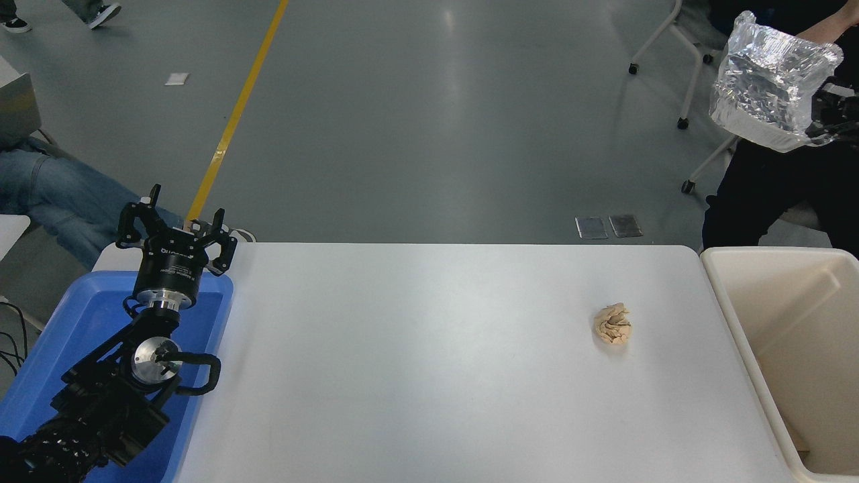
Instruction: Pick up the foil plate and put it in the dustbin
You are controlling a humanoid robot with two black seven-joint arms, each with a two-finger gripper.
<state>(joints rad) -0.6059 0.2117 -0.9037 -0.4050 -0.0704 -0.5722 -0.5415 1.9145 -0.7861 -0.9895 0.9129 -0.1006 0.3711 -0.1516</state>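
Right hand point(820, 127) holds foil plate point(770, 77) high beyond dustbin point(738, 308).

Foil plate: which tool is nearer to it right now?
Right. The right tool grips the foil plate by its edge, high at the picture's upper right. The left tool is parked far off over the blue tray.
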